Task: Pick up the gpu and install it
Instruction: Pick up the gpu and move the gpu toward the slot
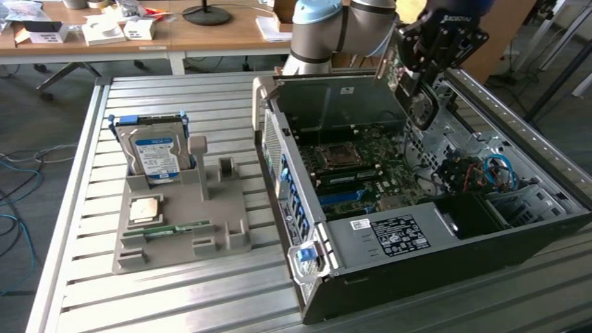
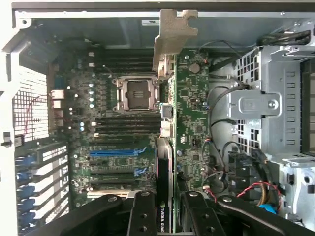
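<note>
I see the gripper point(image 2: 167, 216) jaws clamped on the gpu point(image 2: 165, 167), edge-down over the open PC case point(image 1: 444, 263), probably so its connector faces the motherboard point(image 2: 123, 128).

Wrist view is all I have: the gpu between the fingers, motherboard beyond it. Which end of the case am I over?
Observer: The gripper holds the gpu on edge over the far end of the open case, as the exterior view shows it.
Operator: What's outside the case?
Observer: A grey tray on the exterior view's left, with a hard drive standing upright in it.
Operator: Anything else there?
Observer: A green memory stick lying flat in the tray.
</note>
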### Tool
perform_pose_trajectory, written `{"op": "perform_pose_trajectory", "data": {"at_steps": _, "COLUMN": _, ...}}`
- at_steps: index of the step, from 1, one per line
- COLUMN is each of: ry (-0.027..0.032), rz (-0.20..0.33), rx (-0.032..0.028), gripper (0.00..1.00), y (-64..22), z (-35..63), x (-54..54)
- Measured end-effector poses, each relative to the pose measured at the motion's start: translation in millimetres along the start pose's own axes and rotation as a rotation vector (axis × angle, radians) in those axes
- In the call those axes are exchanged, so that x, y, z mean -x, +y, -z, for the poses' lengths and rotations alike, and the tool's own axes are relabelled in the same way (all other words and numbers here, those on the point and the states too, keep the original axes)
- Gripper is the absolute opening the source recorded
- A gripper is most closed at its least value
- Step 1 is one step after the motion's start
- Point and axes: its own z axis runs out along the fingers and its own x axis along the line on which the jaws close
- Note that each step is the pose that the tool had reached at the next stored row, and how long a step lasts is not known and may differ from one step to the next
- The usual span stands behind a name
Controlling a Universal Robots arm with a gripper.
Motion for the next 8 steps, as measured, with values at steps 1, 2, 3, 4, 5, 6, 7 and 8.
{"op": "perform_pose_trajectory", "data": {"at_steps": 1, "ry": 0.0001, "rz": 0.001, "rx": 0.0001, "gripper": 0.26, "y": 0.1, "z": -0.1, "x": 2.2}}
{"op": "perform_pose_trajectory", "data": {"at_steps": 2, "ry": 0.0001, "rz": 0.002, "rx": 0.0002, "gripper": 0.26, "y": 0.3, "z": -0.1, "x": 4.5}}
{"op": "perform_pose_trajectory", "data": {"at_steps": 3, "ry": 0.0001, "rz": 0.002, "rx": 0.0003, "gripper": 0.26, "y": 0.4, "z": -0.2, "x": 6.4}}
{"op": "perform_pose_trajectory", "data": {"at_steps": 4, "ry": 0.0002, "rz": 0.003, "rx": 0.0005, "gripper": 0.26, "y": 0.4, "z": -0.3, "x": 8.2}}
{"op": "perform_pose_trajectory", "data": {"at_steps": 5, "ry": 0.0002, "rz": 0.004, "rx": 0.0006, "gripper": 0.26, "y": 0.5, "z": -0.3, "x": 9.7}}
{"op": "perform_pose_trajectory", "data": {"at_steps": 6, "ry": 0.0002, "rz": 0.004, "rx": 0.0005, "gripper": 0.26, "y": 0.6, "z": -0.3, "x": 10.9}}
{"op": "perform_pose_trajectory", "data": {"at_steps": 7, "ry": 0.0002, "rz": 0.005, "rx": 0.0004, "gripper": 0.26, "y": 0.6, "z": -0.3, "x": 11.8}}
{"op": "perform_pose_trajectory", "data": {"at_steps": 8, "ry": 0.0003, "rz": 0.005, "rx": 0.0005, "gripper": 0.26, "y": 0.6, "z": -0.4, "x": 12.4}}
